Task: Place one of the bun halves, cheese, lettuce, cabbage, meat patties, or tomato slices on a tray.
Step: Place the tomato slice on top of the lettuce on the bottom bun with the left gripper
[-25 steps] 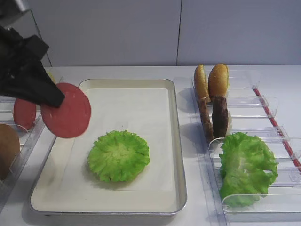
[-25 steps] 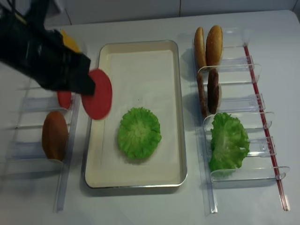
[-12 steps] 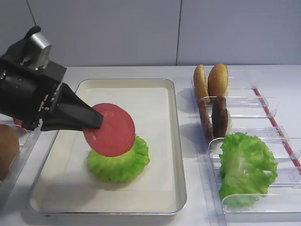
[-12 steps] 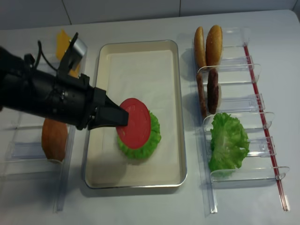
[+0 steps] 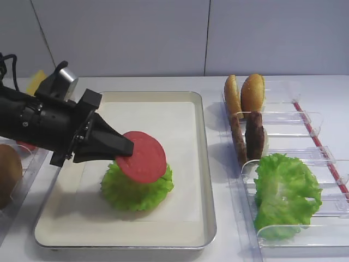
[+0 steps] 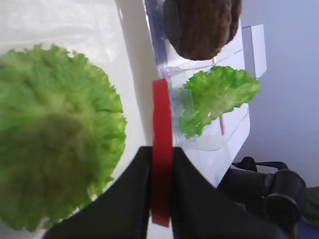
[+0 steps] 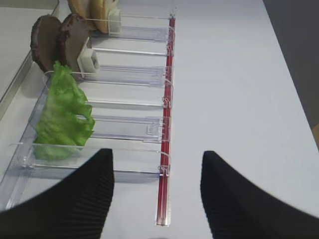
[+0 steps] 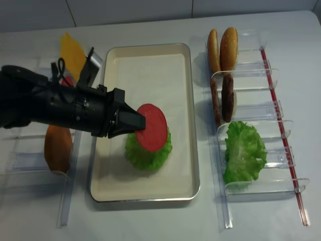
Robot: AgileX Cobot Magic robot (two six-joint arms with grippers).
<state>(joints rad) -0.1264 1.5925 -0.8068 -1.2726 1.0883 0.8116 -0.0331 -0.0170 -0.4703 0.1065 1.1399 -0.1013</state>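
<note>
Left clear rack [image 8: 30, 150]: one brown bun half [image 8: 57, 145], one yellow cheese [image 8: 72, 50] slice. Tray [image 5: 204, 180], paper-lined: flat ruffled lettuce rosette [image 5: 136, 188]. Left gripper [image 5: 122, 150], fingers pinching the smooth red tomato slice [image 5: 143, 157] by its edge, has lowered it from half a second ago; it now sits tilted over the rosette. Right rack [image 5: 305, 117]: upright bun halves [image 5: 245, 94], rough meat patties [image 5: 248, 136], lettuce bunch [image 5: 286, 194]. Right gripper [image 7: 157, 199] fingers spread, empty.

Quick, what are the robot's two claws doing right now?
Left gripper: shut on a tomato slice, over the lettuce in the tray.
Right gripper: open, holding nothing.
</note>
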